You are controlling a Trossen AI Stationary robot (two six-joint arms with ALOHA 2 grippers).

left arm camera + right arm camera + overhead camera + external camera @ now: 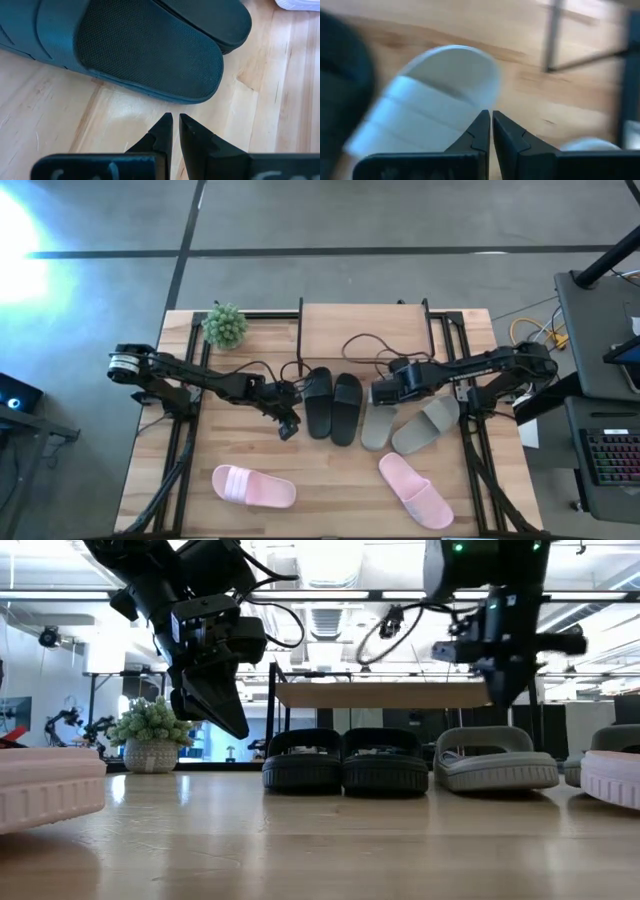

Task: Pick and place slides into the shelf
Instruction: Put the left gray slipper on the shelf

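While both arms reach toward the middle of the table, the left gripper (175, 125) hangs above the wood with its jaws pressed almost together, holding nothing. Directly ahead of its fingertips, only a little apart from them, lies the rounded end of one black slide (145, 55), and the second black slide (210, 17) lies touching it on the far side. In the high view this gripper (288, 423) is just beside the black pair (333, 406), which lies side by side in front of the shelf (362, 330).

The right gripper (491, 125) also has its jaws nearly pressed together and carries nothing. Just beyond its fingertips is a pale grey-white slide (430, 95), seen from its rounded end, with the wide strap across it. In the high view this gripper (380, 391) hovers over that slide (377, 426); the other grey-white slide (426, 425) lies just beside it, at an angle.

Farther from both grippers, near the table's front edge, lie the two pink slides, one on the left (253, 486) and one on the right (415, 491), well apart. A small potted plant (225, 326) stands beside the shelf.
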